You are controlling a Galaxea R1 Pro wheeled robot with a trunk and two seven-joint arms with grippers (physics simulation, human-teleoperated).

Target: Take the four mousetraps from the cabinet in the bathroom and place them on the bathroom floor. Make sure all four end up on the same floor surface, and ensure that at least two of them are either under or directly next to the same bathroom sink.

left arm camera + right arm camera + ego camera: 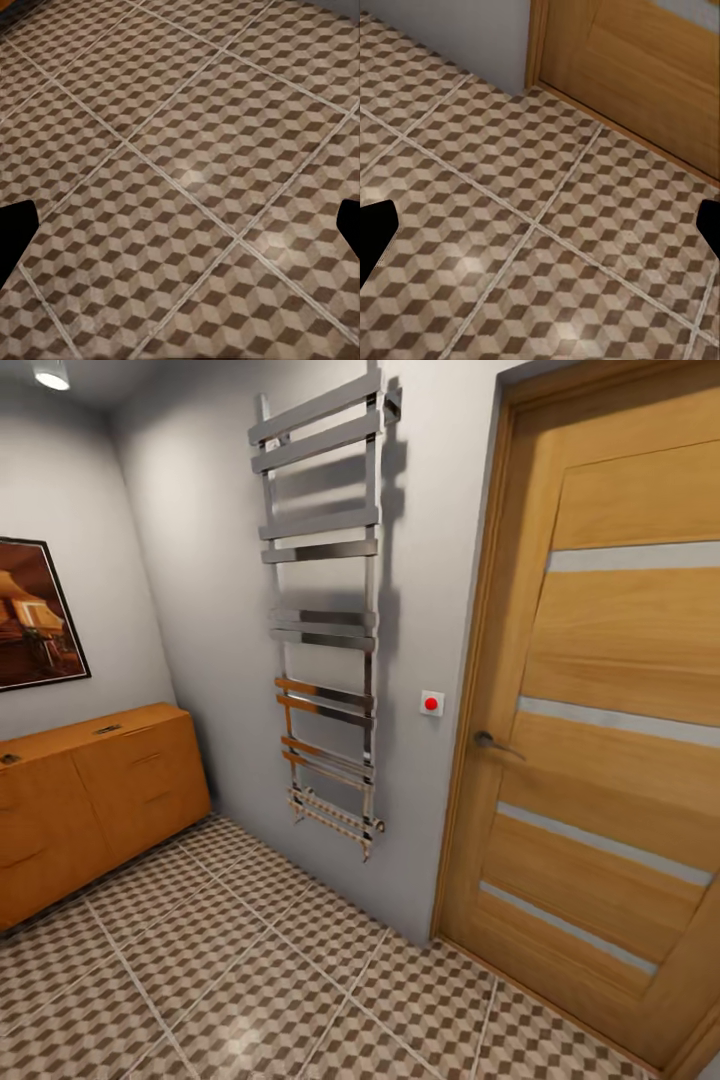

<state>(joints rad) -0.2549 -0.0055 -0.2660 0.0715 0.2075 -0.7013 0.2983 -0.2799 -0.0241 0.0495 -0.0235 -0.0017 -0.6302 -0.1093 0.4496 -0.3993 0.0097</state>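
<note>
- head view: the cabinet [90, 800] stands by the left wall, small dark bits on its top (mousetraps? cannot tell); towel rail [325, 610], door [600, 730].
- wrist views: bathroom floor [180, 180] beneath, both jaws spread wide, empty.

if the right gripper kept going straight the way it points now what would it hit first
Most likely the floor: the right gripper, fingertips wide apart and holding nothing, looks down at bare tiles. The door and wall lie beyond that spot, though depth is hard to judge.
</note>
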